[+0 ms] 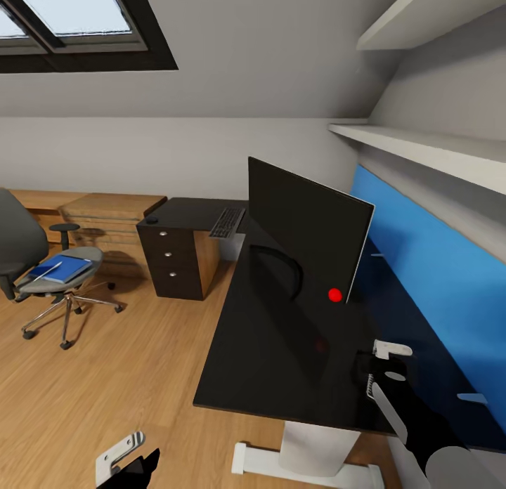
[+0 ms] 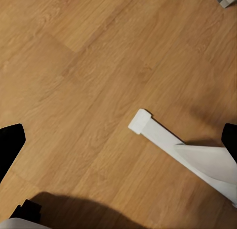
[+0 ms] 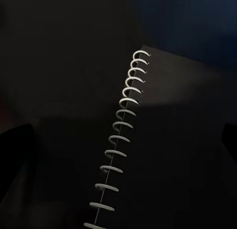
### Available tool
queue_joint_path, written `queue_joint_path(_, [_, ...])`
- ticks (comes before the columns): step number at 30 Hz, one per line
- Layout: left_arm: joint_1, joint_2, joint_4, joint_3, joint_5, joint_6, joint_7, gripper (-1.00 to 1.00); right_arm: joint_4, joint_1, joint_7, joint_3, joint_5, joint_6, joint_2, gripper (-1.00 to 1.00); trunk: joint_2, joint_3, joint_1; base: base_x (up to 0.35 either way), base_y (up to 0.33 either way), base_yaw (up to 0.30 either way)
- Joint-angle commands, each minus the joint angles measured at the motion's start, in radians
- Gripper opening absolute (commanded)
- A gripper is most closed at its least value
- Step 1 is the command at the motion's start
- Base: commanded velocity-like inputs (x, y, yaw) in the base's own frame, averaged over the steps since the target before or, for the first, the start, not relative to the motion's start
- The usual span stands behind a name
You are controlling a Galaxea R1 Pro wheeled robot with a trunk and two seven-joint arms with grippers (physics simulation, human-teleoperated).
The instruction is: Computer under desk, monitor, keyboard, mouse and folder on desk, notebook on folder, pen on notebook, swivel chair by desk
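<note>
The notebook (image 3: 163, 155) is lying on the near-right desk (image 1: 267, 362); the right gripper (image 1: 383, 366) is hovering above, fingers spread, likely to grasp it.

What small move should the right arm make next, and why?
Probably lower the right gripper and close on the notebook. It hovers over the desk, and its wrist view looks straight at the notebook's spiral binding. The folder is still on the swivel chair.

Light wooden plank floor (image 1: 119, 376) underfoot. Low light wooden cabinets (image 1: 105, 215) against the far white wall. Dark-framed skylight window (image 1: 70, 25) in the sloped ceiling. Bright blue wall panel (image 1: 436, 278) beneath two long white shelves (image 1: 422, 148).
</note>
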Motion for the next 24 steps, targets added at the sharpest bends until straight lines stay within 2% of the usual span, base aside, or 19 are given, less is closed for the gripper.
queue_joint_path(1, [0.0,0.0,-0.002,-0.001,0.01,0.001,0.007,1.0,0.058,0.0,-0.008,0.007,-0.012,0.009,-0.002,1.0,0.0,-0.001,0.0,0.0,0.0,0.0])
queue_joint_path(5, [0.0,0.0,-0.002,-0.002,0.01,0.0,0.007,1.0,0.058,0.0,-0.008,0.007,-0.012,0.009,-0.002,1.0,0.0,-0.001,0.0,-0.059,0.0,0.0])
queue_joint_path(12, [0.0,0.0,-0.001,-0.002,0.01,0.0,0.007,1.0,0.058,0.0,-0.008,0.007,-0.012,0.009,-0.002,1.0,0.0,-0.001,0.0,-0.21,0.0,0.0])
queue_joint_path(24, [0.0,0.0,-0.001,-0.002,0.01,0.0,0.007,1.0,0.058,0.0,-0.006,0.008,-0.012,0.008,-0.002,1.0,0.0,-0.001,0.0,-0.047,0.0,0.0])
